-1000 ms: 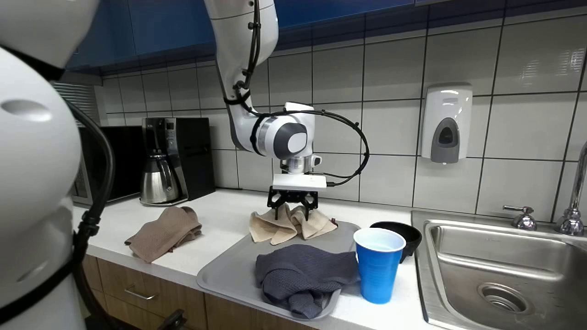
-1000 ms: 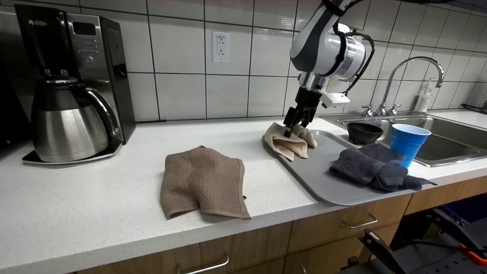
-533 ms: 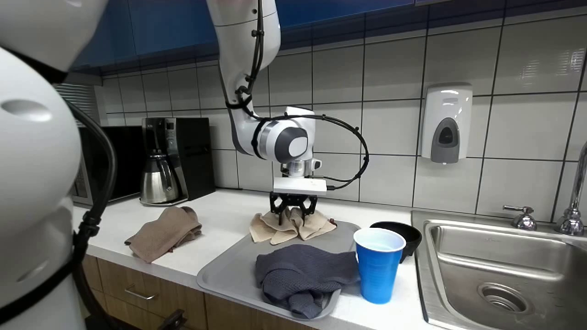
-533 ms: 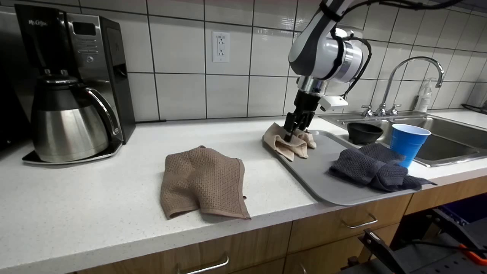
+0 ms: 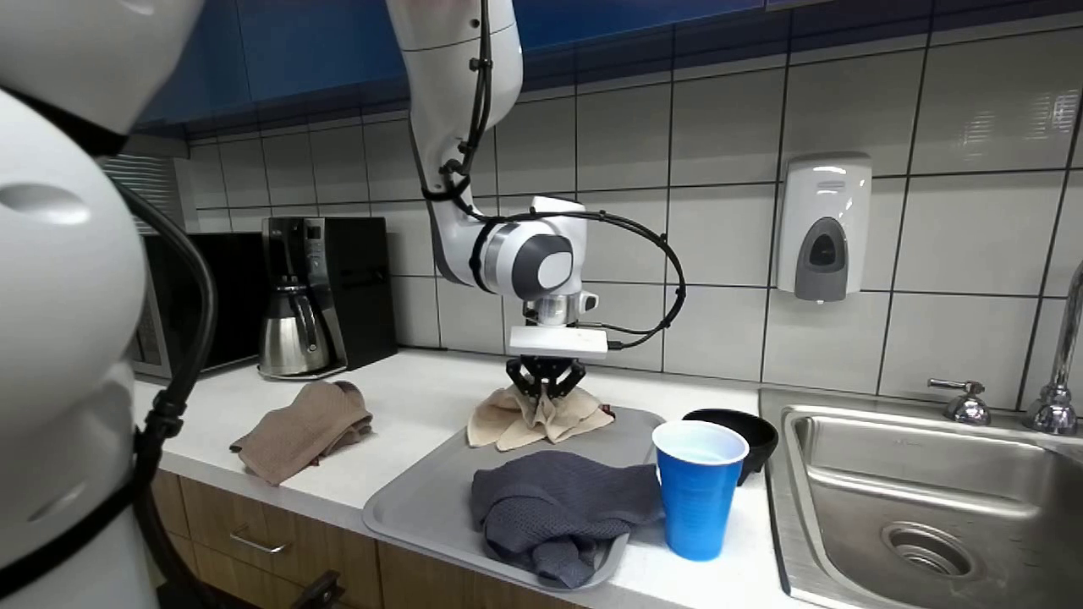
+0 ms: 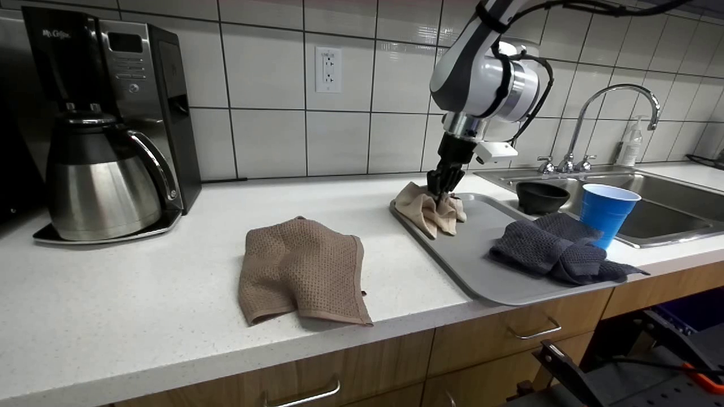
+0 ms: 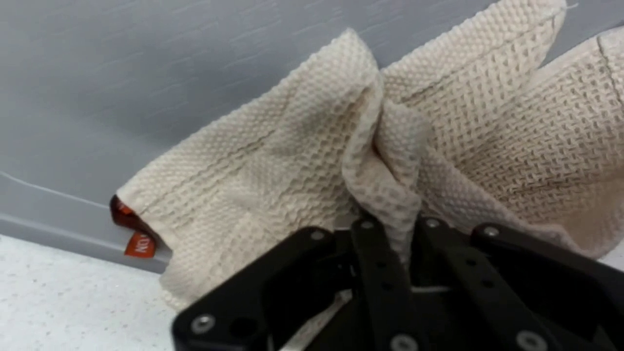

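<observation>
My gripper points down at the back of the grey tray, its fingers pinched around a raised fold of the beige cloth. In the wrist view the fold of that cloth runs up between the two black fingers, and a red tag shows at one corner. The rest of the beige cloth spreads out over the tray and its far edge. A crumpled dark grey cloth lies toward the tray's front. The fingertips are partly hidden in the fabric in both exterior views.
A brown cloth lies on the white counter. Beside the tray stand a blue cup and a black bowl, with the sink beyond. A coffee maker stands against the tiled wall.
The gripper has lowered slightly, and its fingers have gone from wide apart to pinched together. The beige cloth has bunched into a peak between them, its edges drawn inward.
</observation>
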### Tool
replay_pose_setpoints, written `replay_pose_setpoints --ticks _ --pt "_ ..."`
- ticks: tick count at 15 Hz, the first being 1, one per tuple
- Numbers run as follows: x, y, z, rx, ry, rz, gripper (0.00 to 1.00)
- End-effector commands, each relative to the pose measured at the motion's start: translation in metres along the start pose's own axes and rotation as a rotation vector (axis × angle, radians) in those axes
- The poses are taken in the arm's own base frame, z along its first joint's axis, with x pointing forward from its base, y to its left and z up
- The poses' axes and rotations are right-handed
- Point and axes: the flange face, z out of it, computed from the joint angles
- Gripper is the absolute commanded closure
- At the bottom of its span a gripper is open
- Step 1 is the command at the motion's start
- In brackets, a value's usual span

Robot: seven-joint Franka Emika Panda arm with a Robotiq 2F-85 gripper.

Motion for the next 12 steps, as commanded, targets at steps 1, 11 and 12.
replay_pose_setpoints --ticks 1,11,12 --pt "0.003 0.007 -0.006 0.007 -0.001 -0.006 1.0" --pt "0.006 -0.005 -0.039 -0.021 0.043 0.007 0.98" --pt "0.007 -0.008 -0.044 -0.025 0.049 0.006 0.98"
